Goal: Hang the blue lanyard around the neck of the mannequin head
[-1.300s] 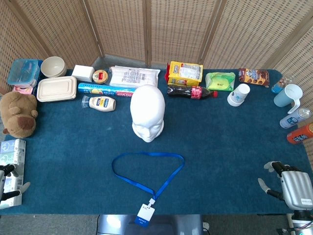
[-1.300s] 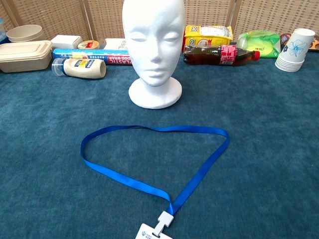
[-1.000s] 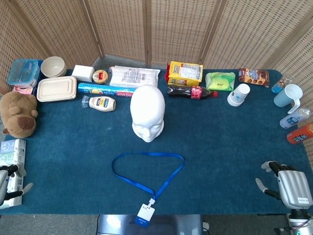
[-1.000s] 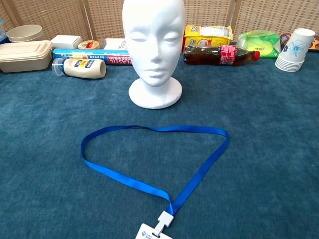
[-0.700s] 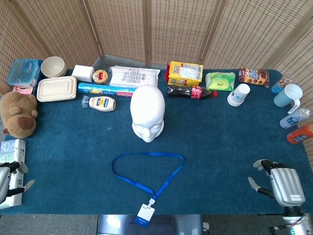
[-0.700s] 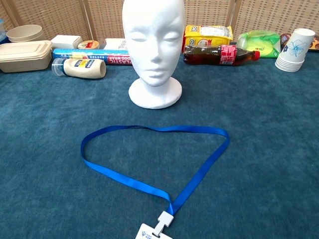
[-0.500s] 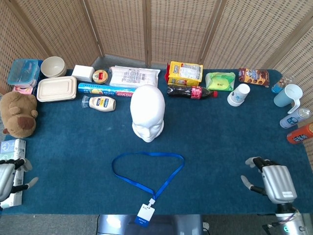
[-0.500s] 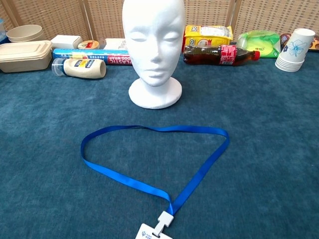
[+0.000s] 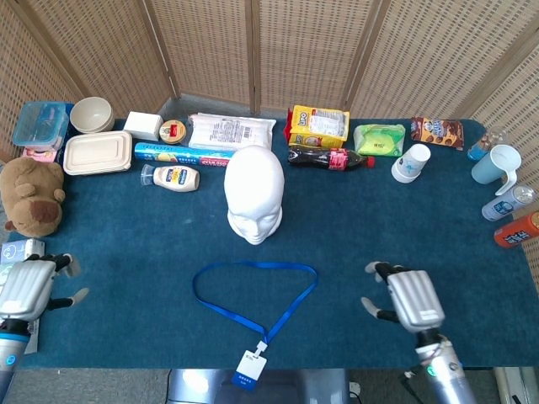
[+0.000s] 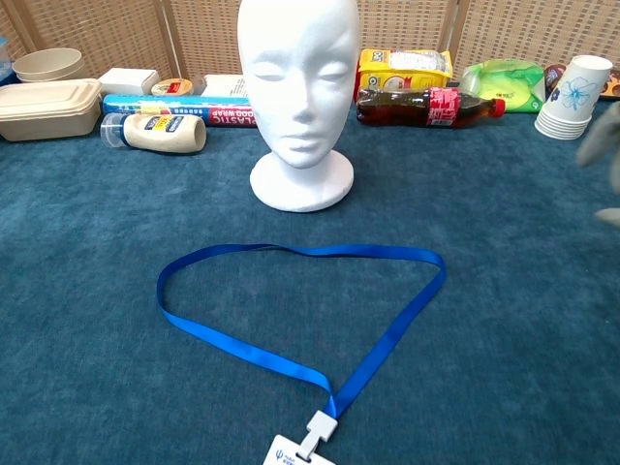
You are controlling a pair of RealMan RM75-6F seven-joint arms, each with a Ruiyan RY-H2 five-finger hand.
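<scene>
**Inspector A:** What progress is recorded on the task?

**Inspector B:** None is evident. The blue lanyard (image 9: pixel 255 295) is found lying flat on the desk (image 9: pixel 152 244), spread in an open loop just in front of the mannequin head (image 9: pixel 254 194), with its badge (image 9: pixel 250 365) at the near edge. The mannequin head is seen upright on its base, facing the robot, and nothing is hung on its neck. Grasping, lifting and placing over the head are all judged outstanding.

**Inspector A:** And the hands?

**Inspector B:** The right hand (image 9: pixel 408 299) is observed above the desk to the right of the loop, apart from it, fingers spread and nothing held. The left hand (image 9: pixel 29 286) is noted at the left edge of the desk, well apart from the lanyard; its fingers appear parted and nothing is held. In the chest view only a blur is seen at the right border, taken to be the right hand.

**Inspector A:** What room is available for movement?

**Inspector B:** Bare cloth is recorded on both sides of the loop and between loop and mannequin base. A brown plush toy (image 9: pixel 32 195) sits near the left hand. A cola bottle (image 9: pixel 328 157), a mayonnaise bottle (image 9: pixel 173 178) and boxes are ranged behind the head, and cups and cans along the right edge. The badge lies at the near edge, so a slip there is judged possible.
</scene>
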